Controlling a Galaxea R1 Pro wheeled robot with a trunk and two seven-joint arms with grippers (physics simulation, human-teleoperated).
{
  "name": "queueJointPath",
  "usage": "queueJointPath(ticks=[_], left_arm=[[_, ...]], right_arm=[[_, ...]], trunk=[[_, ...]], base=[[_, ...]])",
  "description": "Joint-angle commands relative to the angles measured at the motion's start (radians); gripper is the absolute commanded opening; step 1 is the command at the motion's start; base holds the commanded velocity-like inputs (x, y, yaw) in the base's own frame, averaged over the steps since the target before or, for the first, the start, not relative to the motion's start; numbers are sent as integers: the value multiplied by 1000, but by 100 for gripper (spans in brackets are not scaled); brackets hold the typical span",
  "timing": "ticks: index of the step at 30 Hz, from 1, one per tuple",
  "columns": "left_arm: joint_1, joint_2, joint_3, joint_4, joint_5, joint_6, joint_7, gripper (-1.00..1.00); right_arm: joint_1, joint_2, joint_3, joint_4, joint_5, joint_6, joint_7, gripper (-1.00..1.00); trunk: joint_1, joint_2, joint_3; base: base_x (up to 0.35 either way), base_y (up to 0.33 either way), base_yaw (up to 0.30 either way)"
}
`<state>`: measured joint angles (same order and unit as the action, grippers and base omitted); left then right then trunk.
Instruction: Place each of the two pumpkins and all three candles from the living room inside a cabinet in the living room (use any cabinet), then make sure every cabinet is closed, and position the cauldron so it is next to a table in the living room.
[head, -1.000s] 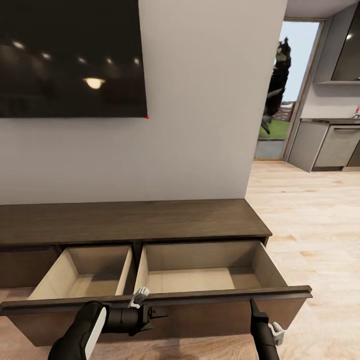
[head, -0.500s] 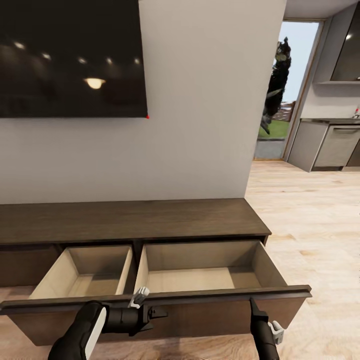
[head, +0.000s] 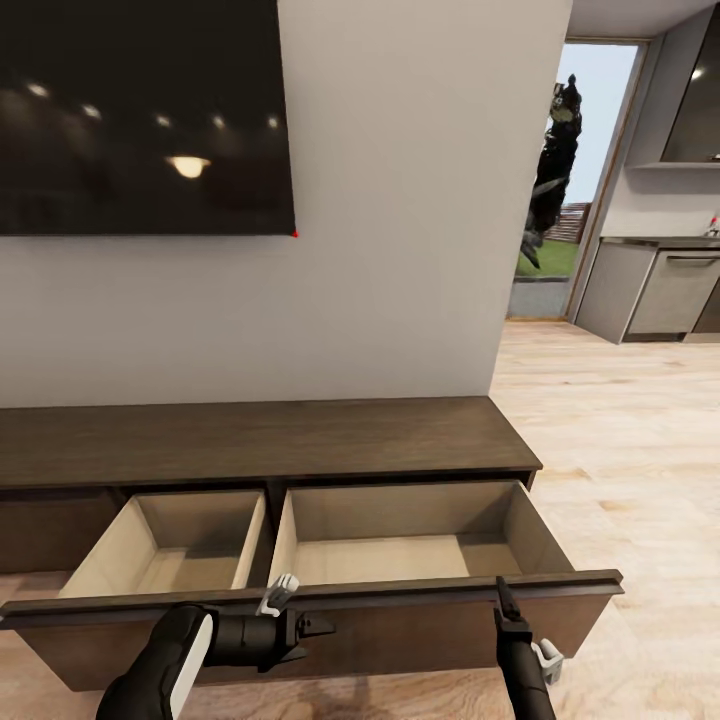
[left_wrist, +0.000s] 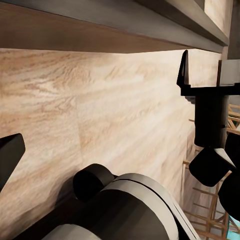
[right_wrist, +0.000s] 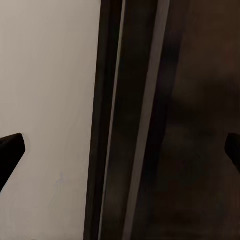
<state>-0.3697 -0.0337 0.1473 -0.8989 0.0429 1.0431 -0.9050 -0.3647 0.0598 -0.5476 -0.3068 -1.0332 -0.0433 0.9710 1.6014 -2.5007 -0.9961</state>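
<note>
The low, long dark-brown wooden cabinet (head: 260, 440) stands against the pale wall under a black wall screen (head: 140, 115). Its wide drawer (head: 300, 600) is pulled fully out, and both pale compartments look empty. In the head view, the left claw (head: 300, 628) lies sideways against the drawer front, below its top lip; whether it is spread or clenched I cannot tell here. The right claw (head: 505, 605) stands upright at the lip, toward the cabinet's doorway end.

In the left wrist view, the left claw's dark fingers (left_wrist: 10, 155) are spread wide and hold nothing, with floorboards beyond.

In the right wrist view, the right claw's fingertips (right_wrist: 11, 150) are released and straddle the drawer's dark lip.

If closing is next, both claws should press the front evenly, so the long drawer slides in straight.
</note>
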Motion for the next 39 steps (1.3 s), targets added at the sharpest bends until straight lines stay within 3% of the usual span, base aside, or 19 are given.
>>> queueJointPath(ticks=[1, 18, 23, 30, 34, 39], left_arm=[[0, 0, 0, 0, 0, 0, 0, 100], [0, 0, 0, 0, 0, 0, 0, 100], [0, 0, 0, 0, 1, 0, 0, 100], [0, -12, 0, 9, 1, 2, 0, 100], [0, -15, 0, 12, 1, 3, 0, 100], [0, -17, -1, 14, 1, 3, 0, 100]], right_arm=[[0, 0, 0, 0, 0, 0, -1, 100], [0, -3, 2, 0, 6, 14, -64, 100], [0, -2, 3, 0, 9, 48, -83, 100], [0, 0, 13, 4, 9, 162, -154, 100], [13, -7, 15, 0, 12, 296, -158, 100], [22, -83, 15, 8, 15, 525, -157, 100]], trunk=[[0, 0, 0], [0, 0, 0], [0, 0, 0], [-13, 22, 21], [-28, 50, 34], [-47, 85, 49]], base=[[0, 0, 0], [-84, 0, 0], [-11, 0, 0], [-1, 0, 0], [0, 0, 0], [0, 0, 0]])
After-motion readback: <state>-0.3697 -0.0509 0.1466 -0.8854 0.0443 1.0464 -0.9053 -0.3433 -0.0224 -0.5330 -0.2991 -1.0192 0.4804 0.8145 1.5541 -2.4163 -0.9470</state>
